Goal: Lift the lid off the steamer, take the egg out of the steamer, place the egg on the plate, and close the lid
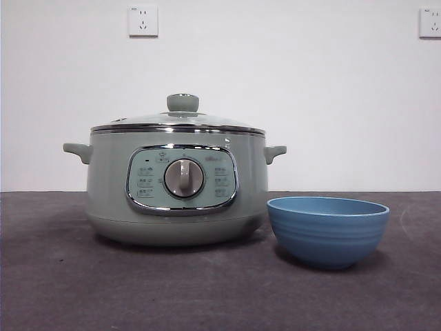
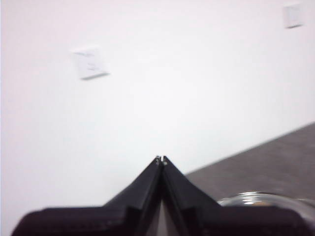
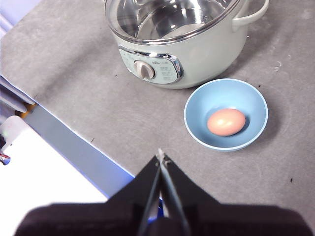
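Lid on steamer; egg in plate; both pincers closed, empty; panel text unreadable

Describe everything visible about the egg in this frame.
The egg is a single brown-orange egg with a smooth, slightly glossy shell, whole and uncracked as far as shows. It lies on its side at the bottom of the blue bowl, touching only the bowl. Only the right wrist view shows it; in the front view the bowl's wall hides it.
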